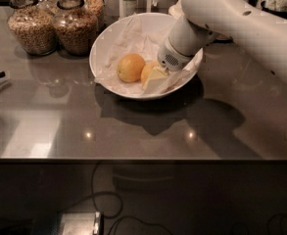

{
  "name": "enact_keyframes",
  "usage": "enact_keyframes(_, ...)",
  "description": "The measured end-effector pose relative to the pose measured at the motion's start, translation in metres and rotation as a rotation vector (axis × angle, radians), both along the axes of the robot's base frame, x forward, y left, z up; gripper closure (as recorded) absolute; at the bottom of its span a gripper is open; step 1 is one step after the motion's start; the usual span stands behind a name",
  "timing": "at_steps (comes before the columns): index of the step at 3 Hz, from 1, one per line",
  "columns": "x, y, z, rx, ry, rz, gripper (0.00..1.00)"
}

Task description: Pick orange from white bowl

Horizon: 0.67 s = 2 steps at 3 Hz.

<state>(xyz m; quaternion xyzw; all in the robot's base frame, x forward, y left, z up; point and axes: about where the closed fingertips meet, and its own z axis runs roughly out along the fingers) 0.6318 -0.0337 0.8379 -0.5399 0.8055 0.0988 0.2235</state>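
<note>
Reaching into the white bowl [104, 43], my gripper [155, 78] sits against the right-hand fruit [146, 72]; whether it is clenched I cannot tell; the orange [131, 67] lies just to its left; I should centre over that one, then close gently.

Glossy, wide white bowl [105, 44], lined with crumpled matt white paper [133, 33]. Smooth white plastic gripper [156, 78] sits inside it, against a matt-skinned fruit [147, 71]. Polished grey tabletop [133, 131] mirrors lights; 4 clear glass jars [33, 28].
</note>
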Motion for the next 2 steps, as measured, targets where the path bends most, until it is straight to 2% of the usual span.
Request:
enact_keyframes(1, -0.002, 0.005, 0.017, 0.033, -0.055, 0.014, 0.94)
enact_keyframes(2, -0.008, 0.017, 0.062, 0.126, -0.151, 0.052, 1.0)
